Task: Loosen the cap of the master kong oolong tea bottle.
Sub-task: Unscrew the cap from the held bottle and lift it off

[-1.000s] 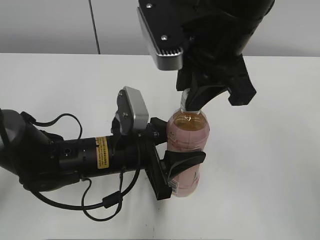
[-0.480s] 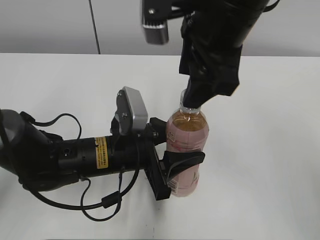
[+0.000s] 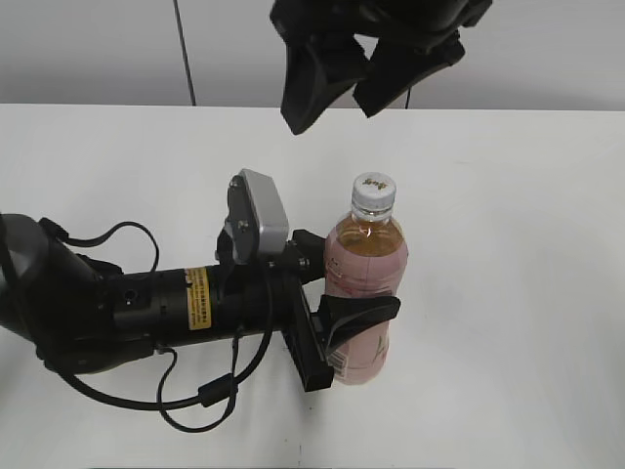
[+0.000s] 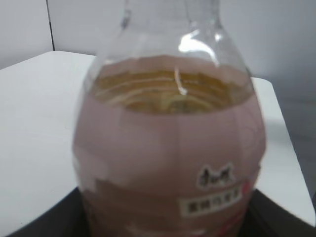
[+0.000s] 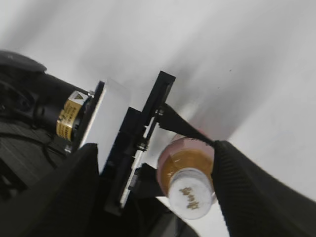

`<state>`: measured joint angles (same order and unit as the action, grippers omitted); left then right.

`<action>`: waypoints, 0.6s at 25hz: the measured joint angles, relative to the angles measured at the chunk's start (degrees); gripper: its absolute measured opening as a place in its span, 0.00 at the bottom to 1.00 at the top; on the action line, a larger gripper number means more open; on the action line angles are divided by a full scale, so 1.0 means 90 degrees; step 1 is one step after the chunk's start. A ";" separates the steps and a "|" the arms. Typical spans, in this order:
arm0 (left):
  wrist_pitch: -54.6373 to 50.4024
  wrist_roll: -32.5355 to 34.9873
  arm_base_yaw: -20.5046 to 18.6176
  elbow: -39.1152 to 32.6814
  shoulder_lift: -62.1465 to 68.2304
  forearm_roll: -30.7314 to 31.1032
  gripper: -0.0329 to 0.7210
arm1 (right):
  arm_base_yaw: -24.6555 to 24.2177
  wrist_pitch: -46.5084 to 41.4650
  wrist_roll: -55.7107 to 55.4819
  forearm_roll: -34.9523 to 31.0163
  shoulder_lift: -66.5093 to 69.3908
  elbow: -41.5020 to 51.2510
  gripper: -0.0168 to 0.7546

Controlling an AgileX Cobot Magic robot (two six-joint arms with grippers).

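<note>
White cap [image 3: 373,189] sits on the upright bottle [image 3: 363,293], centre frame. Left gripper [image 3: 344,311] clamps the bottle's middle. Right gripper [image 3: 344,70] hangs above, upper centre, its 2 jaws spread apart, empty.

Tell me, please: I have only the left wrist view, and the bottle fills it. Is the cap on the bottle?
Observer: Yes. In the exterior view the white cap sits on the neck of the bottle.
Operator: Where is the right pincer?
Observer: The right pincer hangs open above the cap, apart from it.
Operator: Does the left one hold?
Observer: The left pincer clamps the bottle at its label, and the bottle stands upright on the table.
</note>
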<state>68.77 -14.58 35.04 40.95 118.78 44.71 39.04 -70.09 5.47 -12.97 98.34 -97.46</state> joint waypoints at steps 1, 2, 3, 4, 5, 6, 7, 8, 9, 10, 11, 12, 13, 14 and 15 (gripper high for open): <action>0.0000 0.0000 0.0000 0.0000 0.0000 0.0000 0.56 | 0.0000 0.0000 -0.0495 -0.0027 0.0000 0.0000 0.73; 0.0000 0.0000 0.0000 0.0000 0.0000 0.0000 0.56 | 0.0000 0.0000 -0.0839 -0.0035 0.0000 0.0000 0.73; 0.0000 0.0000 0.0000 0.0000 0.0000 0.0000 0.56 | 0.0000 0.0000 -0.1202 -0.0035 0.0000 0.0000 0.73; 0.0000 0.0000 0.0000 0.0000 0.0000 0.0000 0.56 | 0.0000 0.0000 -0.1507 -0.0012 0.0000 0.0009 0.73; 0.0000 0.0000 0.0000 0.0000 0.0000 0.0000 0.56 | 0.0000 0.0000 -0.1757 0.0016 0.0000 0.0051 0.73; 0.0000 0.0000 0.0000 0.0000 0.0000 0.0000 0.56 | 0.0000 0.0000 -0.1942 0.0060 0.0000 0.0142 0.73; 0.0000 0.0000 0.0000 0.0000 0.0000 0.0000 0.56 | 0.0000 0.0000 -0.2143 0.0101 0.0000 0.0248 0.73; 0.0000 0.0000 0.0000 0.0000 0.0000 0.0000 0.56 | 0.0000 0.0000 -0.2300 0.0137 0.0000 0.0403 0.73; 0.0000 0.0000 0.0000 0.0000 0.0000 0.0000 0.56 | 0.0000 0.0000 -0.2401 0.0169 0.0000 0.0565 0.73; 0.0000 0.0000 0.0000 0.0000 0.0000 0.0000 0.56 | 0.0000 0.0000 -0.2507 0.0176 0.0000 0.0717 0.73; 0.0000 0.0000 0.0000 0.0000 0.0000 0.0000 0.56 | 0.0000 0.0000 -0.2583 0.0176 0.0000 0.0824 0.73; 0.0000 0.0000 0.0000 0.0000 0.0000 0.0000 0.56 | 0.0000 0.0000 -0.2646 0.0176 0.0000 0.0915 0.73; 0.0000 0.0000 0.0000 0.0000 0.0000 0.0000 0.56 | 0.0000 0.0000 -0.2675 0.0176 0.0005 0.0965 0.73; 0.0000 0.0000 0.0000 0.0000 0.0000 0.0000 0.56 | 0.0000 0.0000 -0.2700 0.0176 0.0005 0.0977 0.73; 0.0000 0.0000 0.0000 0.0000 0.0000 0.0000 0.56 | 0.0000 0.0000 -0.2713 0.0176 0.0005 0.0977 0.73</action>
<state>68.77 -14.58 35.04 40.95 118.78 44.71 39.04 -70.09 -18.95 -11.39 98.38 -88.67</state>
